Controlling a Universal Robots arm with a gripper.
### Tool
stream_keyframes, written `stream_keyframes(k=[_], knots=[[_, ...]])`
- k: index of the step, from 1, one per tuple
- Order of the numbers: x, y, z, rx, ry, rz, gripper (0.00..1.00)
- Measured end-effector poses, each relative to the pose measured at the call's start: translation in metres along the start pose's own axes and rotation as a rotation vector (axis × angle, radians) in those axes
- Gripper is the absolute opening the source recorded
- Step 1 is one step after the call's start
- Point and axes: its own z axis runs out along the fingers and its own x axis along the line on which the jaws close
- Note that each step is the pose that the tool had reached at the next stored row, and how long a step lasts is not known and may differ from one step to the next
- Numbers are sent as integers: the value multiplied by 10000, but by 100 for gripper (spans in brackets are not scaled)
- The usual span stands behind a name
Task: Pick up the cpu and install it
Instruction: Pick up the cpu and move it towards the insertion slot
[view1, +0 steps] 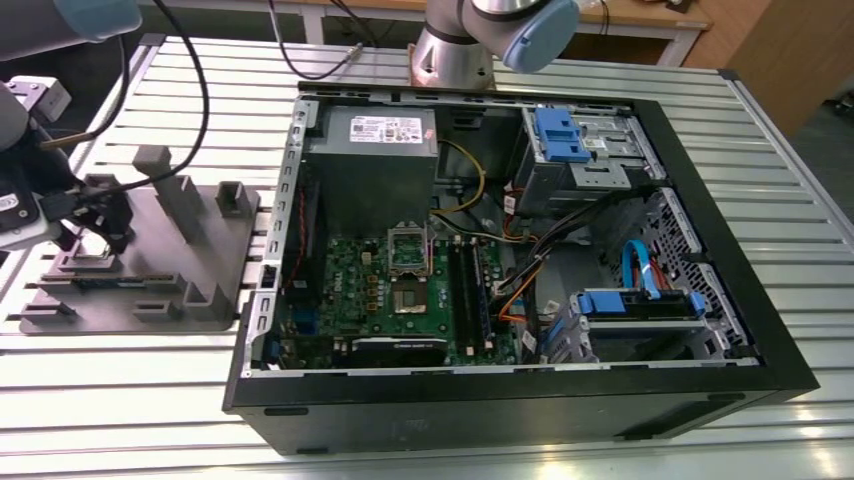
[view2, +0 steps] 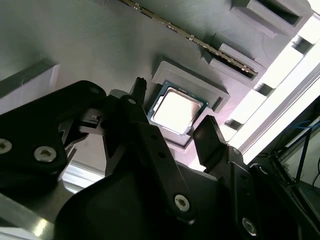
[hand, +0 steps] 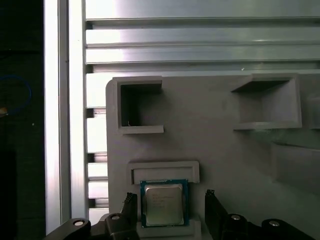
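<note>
Open PC case (view1: 534, 410) on the slatted table (view1: 134, 400), grey tray (view1: 220, 270) just beside it on the exterior view's left. Pick step, nothing grasped yet: gripper (hand: 170, 199) spread wide and empty, fingers (hand: 214, 212) either side of the cpu (hand: 162, 204), which lies flat in its tray pocket in both wrist views. My read is that the grasp calls for squeezing squarely on two opposite edges, clear of the pocket walls.
</note>
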Motion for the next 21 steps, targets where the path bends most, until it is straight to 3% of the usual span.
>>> stream_keyframes(k=[21], knots=[[7, 9, 48, 0, 1, -1, 65]])
